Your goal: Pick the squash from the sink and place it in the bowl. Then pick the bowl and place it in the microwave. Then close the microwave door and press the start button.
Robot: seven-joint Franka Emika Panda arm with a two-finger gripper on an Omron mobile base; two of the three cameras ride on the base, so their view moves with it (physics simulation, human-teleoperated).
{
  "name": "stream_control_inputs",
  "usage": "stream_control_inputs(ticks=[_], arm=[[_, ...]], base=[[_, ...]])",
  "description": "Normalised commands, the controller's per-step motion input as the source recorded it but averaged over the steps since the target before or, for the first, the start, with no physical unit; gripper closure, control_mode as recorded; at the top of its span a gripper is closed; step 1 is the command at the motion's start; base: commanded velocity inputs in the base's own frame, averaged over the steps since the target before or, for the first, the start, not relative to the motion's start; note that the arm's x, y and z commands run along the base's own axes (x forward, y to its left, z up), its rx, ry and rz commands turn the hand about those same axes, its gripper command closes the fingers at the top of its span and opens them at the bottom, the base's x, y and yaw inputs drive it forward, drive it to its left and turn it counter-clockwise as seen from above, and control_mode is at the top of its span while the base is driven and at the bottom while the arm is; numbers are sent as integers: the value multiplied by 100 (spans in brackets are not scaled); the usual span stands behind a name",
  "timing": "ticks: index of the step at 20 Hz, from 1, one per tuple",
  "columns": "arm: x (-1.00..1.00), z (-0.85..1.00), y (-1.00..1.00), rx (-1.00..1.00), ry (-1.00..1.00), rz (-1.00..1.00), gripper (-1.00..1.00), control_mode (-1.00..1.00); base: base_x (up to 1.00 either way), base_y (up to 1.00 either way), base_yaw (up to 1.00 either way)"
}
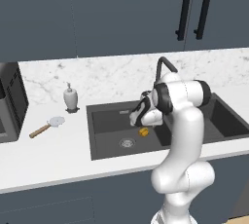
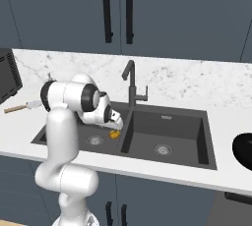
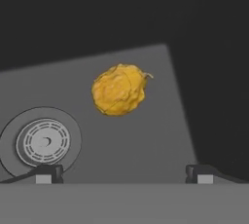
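The squash (image 1: 143,131) (image 2: 114,134) (image 3: 119,89), a small yellow-orange lump, lies on the floor of the left basin of the dark sink (image 1: 104,121) (image 2: 170,122), near its dividing wall. A round drain (image 3: 43,141) sits beside it. My gripper (image 1: 137,122) (image 2: 116,122) (image 3: 124,174) hangs open just above the squash, pointing down at it, apart from it, with nothing between the fingertips (image 3: 46,173). The glossy black bowl (image 2: 243,151) stands on the counter to the right of the sink, cut by the frame edge. A dark boxy appliance (image 1: 12,99) (image 2: 7,75) stands at the counter's left end; I cannot tell whether it is the microwave.
The dark gooseneck faucet (image 1: 164,66) (image 2: 130,85) rises behind the sink, close to my arm. A white soap dispenser (image 1: 71,97) and a wooden-handled utensil (image 1: 47,126) lie on the counter to the left. Dark wall cabinets (image 1: 121,13) hang overhead.
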Motion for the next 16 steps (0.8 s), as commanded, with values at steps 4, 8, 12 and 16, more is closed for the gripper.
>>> stream_control_inputs(ticks=[4,8,12,16], arm=[[29,-32,0,0,0,0,-100,-100],[38,-33,0,0,0,0,-100,-100],[32,-24,0,0,0,0,-100,-100],[28,-25,0,0,0,0,-100,-100]], base=[[0,0,0],[0,0,0],[0,0,0],[0,0,0]])
